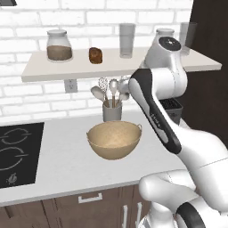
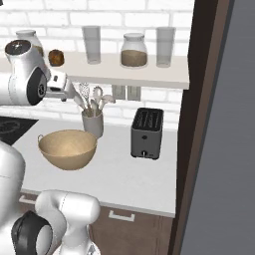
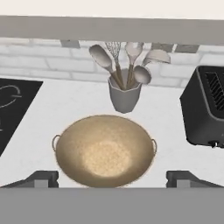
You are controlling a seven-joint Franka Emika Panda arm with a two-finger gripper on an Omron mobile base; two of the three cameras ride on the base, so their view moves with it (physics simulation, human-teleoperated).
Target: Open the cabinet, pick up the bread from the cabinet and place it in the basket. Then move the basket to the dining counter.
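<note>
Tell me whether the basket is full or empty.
Empty. The hand view shows the basket's bare woven bottom, and the bread sits on the shelf.

Even, diffuse light is filling all three views; no single source is showing. The white wall [image 1: 26, 89] and worktop [image 1: 67, 164] are reading bright without glare. A soft shadow is lying under the shelf [image 1: 58, 73] along the wall, and a faint one is pooling under the basket [image 1: 114, 140]. The basket's inner floor is showing a paler patch in the hand view. The dark panel [image 2: 199, 124] at the right edge is staying flat and unlit. Rendering is slightly soft throughout, edges a little grainy; no edge distortion is showing.
</note>
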